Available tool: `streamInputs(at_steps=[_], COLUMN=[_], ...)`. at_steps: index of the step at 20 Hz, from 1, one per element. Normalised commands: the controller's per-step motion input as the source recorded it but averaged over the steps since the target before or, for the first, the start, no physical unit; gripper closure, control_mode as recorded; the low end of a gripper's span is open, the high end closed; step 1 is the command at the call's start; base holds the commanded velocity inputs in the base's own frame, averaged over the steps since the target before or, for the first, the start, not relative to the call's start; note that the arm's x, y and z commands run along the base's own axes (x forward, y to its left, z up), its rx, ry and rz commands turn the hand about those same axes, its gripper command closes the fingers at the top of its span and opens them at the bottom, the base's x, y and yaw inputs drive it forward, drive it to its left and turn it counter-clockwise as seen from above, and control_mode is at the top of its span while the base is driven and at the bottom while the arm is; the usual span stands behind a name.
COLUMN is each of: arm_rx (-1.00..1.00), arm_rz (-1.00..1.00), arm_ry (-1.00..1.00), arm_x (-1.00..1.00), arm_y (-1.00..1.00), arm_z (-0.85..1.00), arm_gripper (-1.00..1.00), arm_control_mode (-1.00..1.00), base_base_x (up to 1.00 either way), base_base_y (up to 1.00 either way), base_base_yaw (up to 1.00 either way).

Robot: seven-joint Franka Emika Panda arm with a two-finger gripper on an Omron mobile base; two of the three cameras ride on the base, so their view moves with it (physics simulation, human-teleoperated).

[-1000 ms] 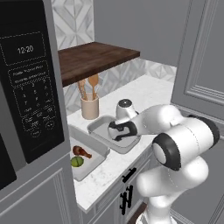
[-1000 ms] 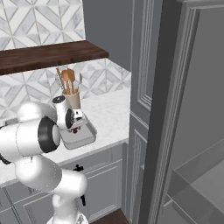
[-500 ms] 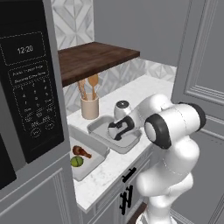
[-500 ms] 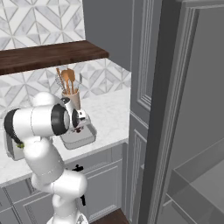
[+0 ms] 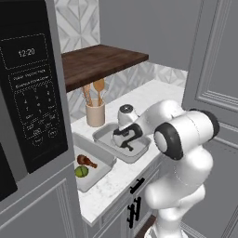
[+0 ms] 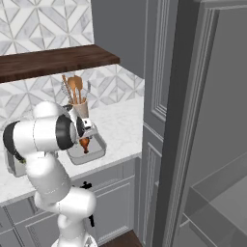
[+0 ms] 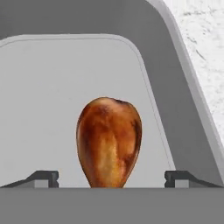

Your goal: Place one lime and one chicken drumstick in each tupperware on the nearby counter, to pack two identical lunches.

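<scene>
The end effector (image 7: 112, 177) is standing open over the right-hand tupperware (image 5: 103, 135), its two fingertips (image 7: 43, 177) spread wide with clear gaps either side of a chicken drumstick (image 7: 109, 142) sitting between them. The drumstick's fat end is pointing toward the tray's far rim, its long axis running along the hand's line of sight. The tray wall is curving close behind it. On the bench (image 5: 153, 95), the utensil cup (image 5: 95, 114) is crowding the tray's back edge. The other tupperware (image 5: 100, 174) is holding a lime (image 5: 82, 171) beside a second drumstick (image 5: 86, 161).
</scene>
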Motion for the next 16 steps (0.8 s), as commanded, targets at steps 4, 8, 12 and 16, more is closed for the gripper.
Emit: streamInputs(at_steps=[4, 8, 12, 16], arm_rx=[0.05, 0.26, 0.27, 0.06], arm_rz=[-0.02, -0.08, -0.03, 0.0], arm_ry=[-0.19, -0.19, -0.27, -0.14], arm_x=[-0.96, -0.89, -0.86, -0.81], arm_y=[-0.17, -0.44, -0.29, 0.0], arm_z=[0.63, 0.68, 0.88, 1.0], arm_gripper=[-1.0, -1.0, -1.0, -1.0], arm_control_mode=[-1.0, -1.0, -1.0, -1.0], base_base_x=[0.0, 0.0, 0.0, 0.0], base_base_y=[0.0, 0.0, 0.0, 0.0], base_base_yaw=[0.0, 0.0, 0.0, 0.0])
